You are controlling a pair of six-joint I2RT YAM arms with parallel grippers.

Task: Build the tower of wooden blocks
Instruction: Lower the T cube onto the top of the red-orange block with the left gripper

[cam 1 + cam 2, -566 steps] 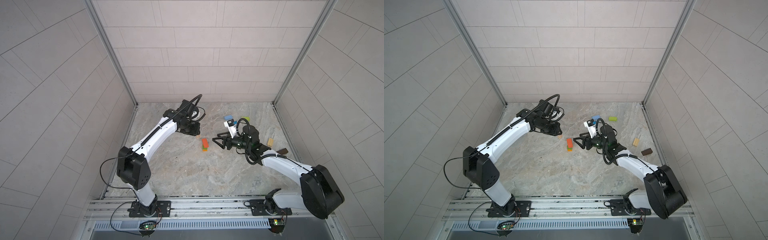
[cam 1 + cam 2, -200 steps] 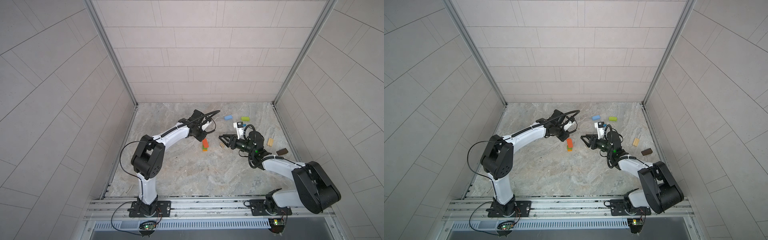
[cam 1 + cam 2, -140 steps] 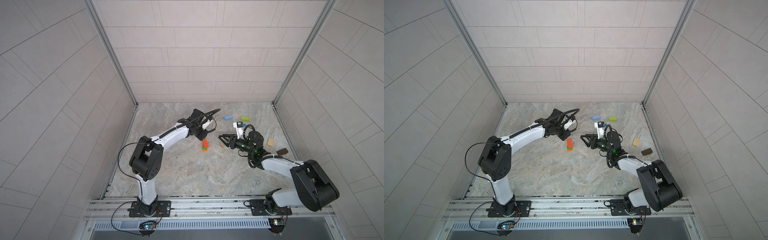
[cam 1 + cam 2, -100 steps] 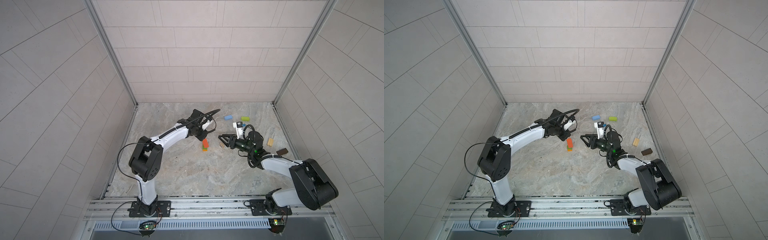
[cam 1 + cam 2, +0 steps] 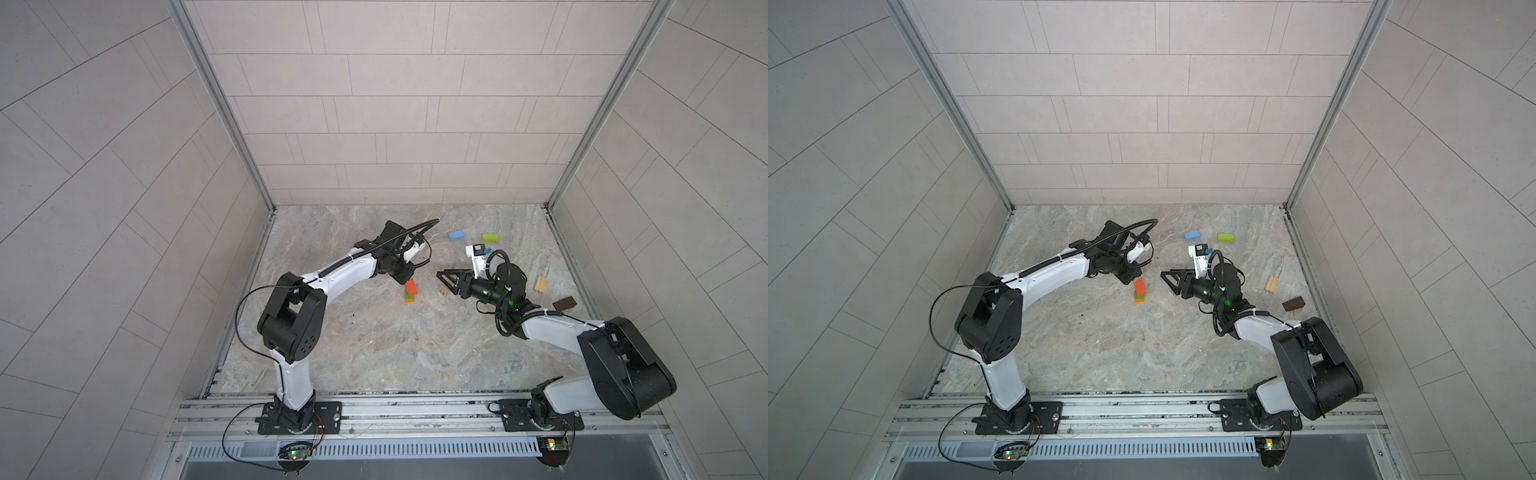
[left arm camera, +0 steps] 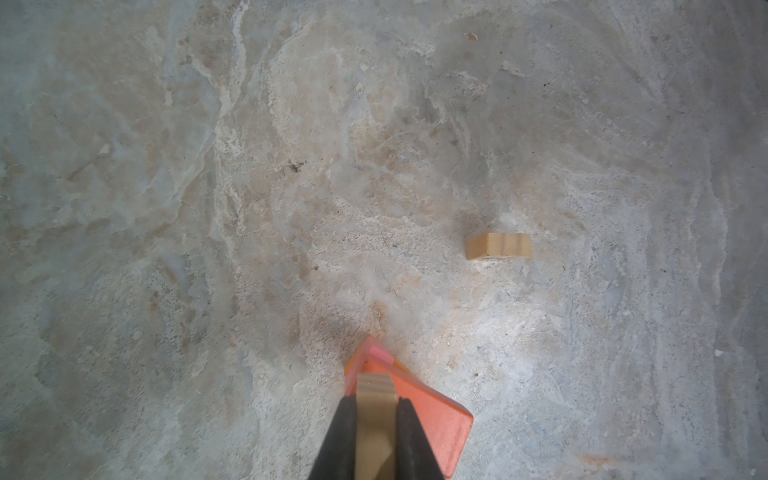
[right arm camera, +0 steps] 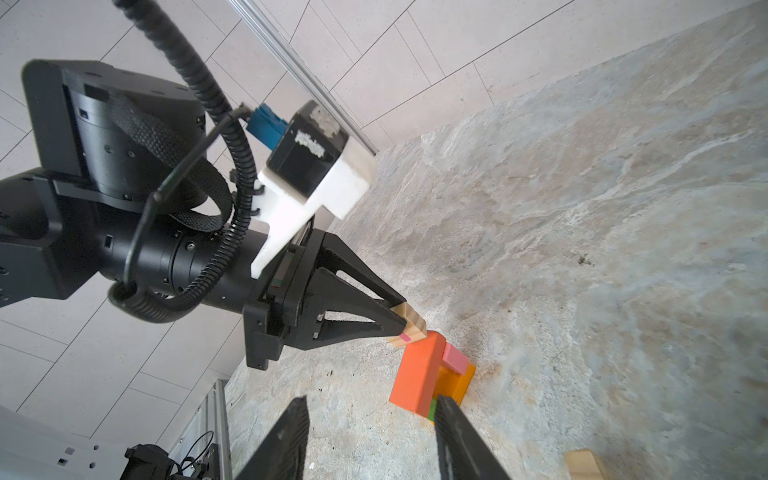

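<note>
The tower (image 5: pixel 410 289) (image 5: pixel 1140 289) is a short stack with an orange block (image 7: pixel 417 374) on top. Pink (image 7: pixel 455 359), amber and green pieces show beneath it. My left gripper (image 5: pixel 405 276) (image 7: pixel 401 322) is shut on a tan block (image 6: pixel 376 399) (image 7: pixel 411 326). It holds that block at the upper corner of the orange top piece, seemingly touching. My right gripper (image 5: pixel 441 281) (image 7: pixel 372 401) hovers open and empty just right of the tower. A tan cube (image 5: pixel 446 293) (image 6: pixel 498 246) lies on the floor beneath the right gripper's fingers.
Loose wood blocks lie at the back right: a blue one (image 5: pixel 456 235), a lime one (image 5: pixel 491 237), a tan slab (image 5: pixel 540 285) and a dark brown one (image 5: pixel 564 304). The right wall's rail runs close behind them.
Over the last seconds my left gripper carried the tan block forward to the tower's top. In the last second both arms have barely moved.
</note>
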